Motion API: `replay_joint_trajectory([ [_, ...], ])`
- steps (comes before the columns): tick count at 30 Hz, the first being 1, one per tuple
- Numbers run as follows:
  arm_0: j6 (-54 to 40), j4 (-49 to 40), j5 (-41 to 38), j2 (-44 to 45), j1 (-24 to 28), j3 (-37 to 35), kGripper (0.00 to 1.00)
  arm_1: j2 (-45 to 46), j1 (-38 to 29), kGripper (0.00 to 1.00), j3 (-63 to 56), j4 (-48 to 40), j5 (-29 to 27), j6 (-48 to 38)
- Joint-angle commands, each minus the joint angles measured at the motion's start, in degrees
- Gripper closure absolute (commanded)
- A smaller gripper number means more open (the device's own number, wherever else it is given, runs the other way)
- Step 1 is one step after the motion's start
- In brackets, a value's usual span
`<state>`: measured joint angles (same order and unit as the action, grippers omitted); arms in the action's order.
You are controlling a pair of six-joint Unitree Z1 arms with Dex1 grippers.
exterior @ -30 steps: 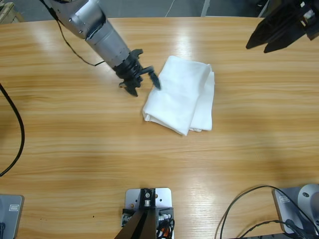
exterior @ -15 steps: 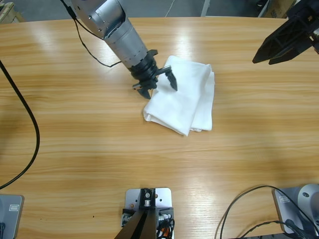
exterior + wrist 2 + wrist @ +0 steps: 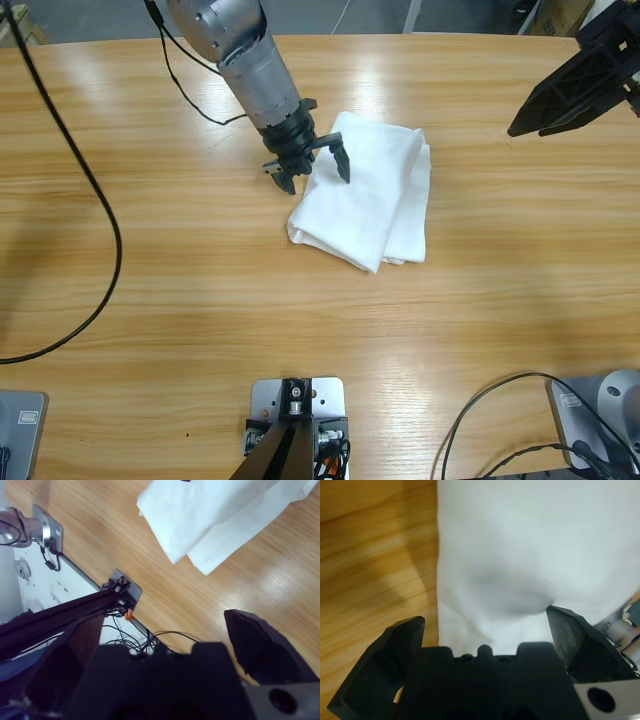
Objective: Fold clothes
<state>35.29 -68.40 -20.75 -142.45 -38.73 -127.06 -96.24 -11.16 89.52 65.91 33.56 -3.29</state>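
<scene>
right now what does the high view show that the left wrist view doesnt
Only the high view shows the whole folded T-shirt, the silver left arm reaching to it, the right gripper off at the table's far right, and the cables. Only the left wrist view shows, close up, a soft dent in the cloth between the open jaws. Both show the left gripper at the T-shirt's edge on the wooden table.

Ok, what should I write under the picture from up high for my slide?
Left gripper, open, poised over the edge of the folded white T-shirt on the wooden table, right gripper off to the side.

Bare table [image 3: 200, 300] around folded T-shirt [image 3: 370, 200]
</scene>
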Motion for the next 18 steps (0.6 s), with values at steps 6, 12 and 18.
replay_joint_trajectory([
  [6,-1.9,-14.0,-3.4,-12.4,-0.8,-16.0,0.513,1.7,0.5,0.0,-1.7,-0.3,1.3,1.0],
  [12,-2.5,-16.9,-4.1,-13.8,-0.9,-18.9,0.558,2.8,1.1,0.0,-1.7,0.1,1.8,1.1],
  [18,-3.5,-17.8,-4.3,-14.0,-1.0,-19.3,1.0,4.0,1.5,0.0,-1.6,0.6,1.9,1.2],
])
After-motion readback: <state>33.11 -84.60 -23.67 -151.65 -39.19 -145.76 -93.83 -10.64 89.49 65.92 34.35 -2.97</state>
